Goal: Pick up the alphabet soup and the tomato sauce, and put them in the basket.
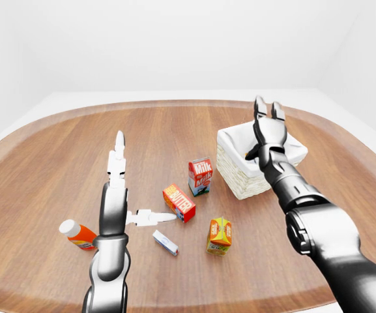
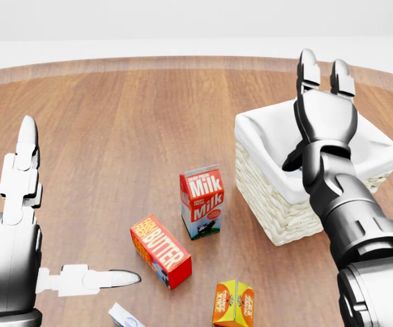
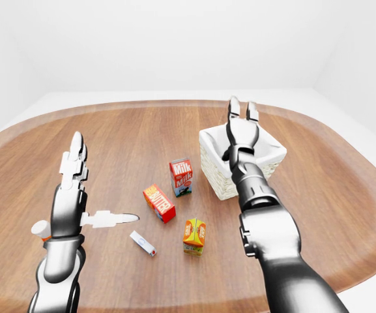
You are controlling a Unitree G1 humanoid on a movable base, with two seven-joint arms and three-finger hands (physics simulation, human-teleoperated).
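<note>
The basket is a pale woven wicker box lined with white cloth that folds over its rim; it stands on the wooden table at the right of the head view. What lies inside it cannot be made out, since the right arm covers much of the opening.

The right robot hand is directly above the basket's opening, fingers spread and pointing straight up toward the top of the view, holding nothing. Its dark thumb hangs lower, over the white lining.

The left robot hand is well apart from the basket, at the left edge of the head view, also opened wide: two white fingers point up and the thumb sticks out sideways toward the butter box. It grips nothing.

Between the two hands, a milk carton stands upright just beside the basket's left wall, the red butter box lies below it, and an orange juice carton sits at the bottom edge. In the left-eye view a white-capped orange bottle lies on its side left of the left arm, and a small white-and-blue packet lies near the butter box.
</note>
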